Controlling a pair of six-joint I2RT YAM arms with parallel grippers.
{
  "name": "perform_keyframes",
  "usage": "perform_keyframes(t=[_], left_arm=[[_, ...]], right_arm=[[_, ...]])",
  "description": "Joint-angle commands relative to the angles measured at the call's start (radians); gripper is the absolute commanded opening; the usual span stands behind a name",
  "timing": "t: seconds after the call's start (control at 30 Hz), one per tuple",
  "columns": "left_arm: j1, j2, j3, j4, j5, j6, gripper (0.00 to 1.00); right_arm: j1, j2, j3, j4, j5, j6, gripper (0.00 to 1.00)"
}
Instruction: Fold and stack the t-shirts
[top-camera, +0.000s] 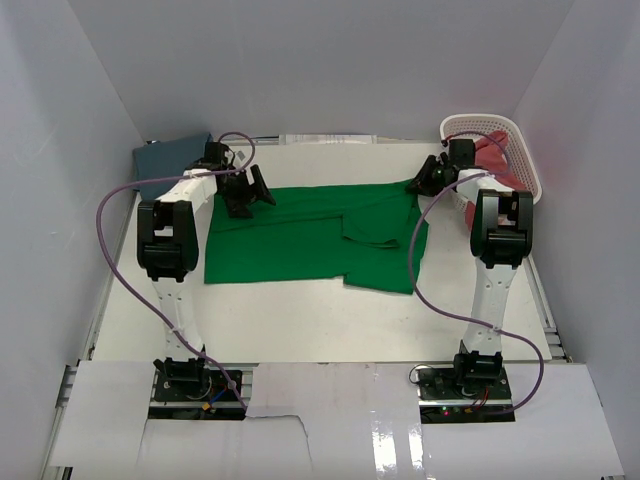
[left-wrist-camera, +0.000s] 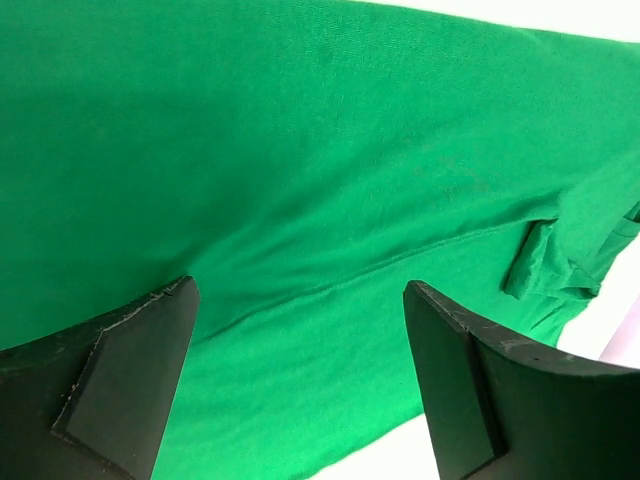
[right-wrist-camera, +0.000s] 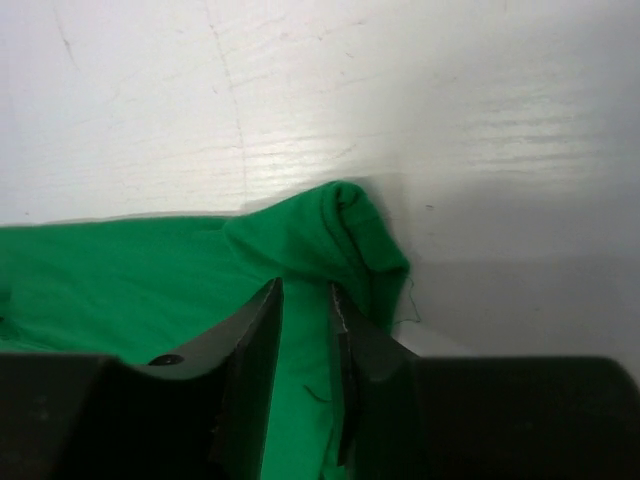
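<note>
Green t-shirt (top-camera: 300, 240) spread mostly flat on the white table (top-camera: 300, 320), one flap doubled back over its right part, a seam crossing the cloth in the left wrist view. At the far right corner of the green t-shirt, right gripper (top-camera: 425, 182), opening: fingers (right-wrist-camera: 255, 350) parted by a narrow slit with a ridge of green cloth showing in it, a small bunched fold raised just past the tips, bare table beyond. At the far left edge of the same shirt, left gripper (top-camera: 247, 192), released: fingers (left-wrist-camera: 130, 340) spread wide, green cloth showing across the whole gap, nothing held; touching the cloth or hovering just over it, cannot tell. Beyond the green shirt's far left corner, slate blue t-shirt (top-camera: 170, 160), a flat dark patch, apart from the green one. Beyond the far right corner, white lattice basket (top-camera: 480, 124) with red t-shirt (top-camera: 497, 160) draped in it.
</note>
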Motion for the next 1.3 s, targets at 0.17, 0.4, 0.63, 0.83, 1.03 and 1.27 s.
perform_keyframes(t=[0.17, 0.4, 0.63, 0.83, 1.03, 1.27], left_arm=[[-0.015, -0.145, 0.147, -0.064, -0.007, -0.018, 0.95], [-0.016, -0.364, -0.017, -0.056, -0.048, -0.011, 0.96], [-0.067, -0.581, -0.396, 0.05, 0.067, 0.0, 0.96], [-0.308, -0.584, -0.473, 0.176, 0.073, -0.038, 0.96], [-0.462, -0.517, -0.468, 0.35, 0.107, -0.109, 0.96], [-0.548, -0.339, -0.355, 0.43, 0.148, -0.14, 0.96]], right_arm=[[0.011, -0.099, 0.038, 0.017, -0.106, -0.027, 0.67], [0.045, -0.377, -0.257, 0.021, -0.125, -0.035, 0.74], [0.046, -0.741, -0.656, -0.002, -0.04, -0.061, 0.84], [0.046, -0.958, -0.975, 0.092, -0.137, -0.006, 0.93], [0.038, -1.191, -1.203, 0.122, -0.142, 0.054, 0.97], [0.032, -1.316, -1.339, 0.142, -0.133, 0.086, 0.98]])
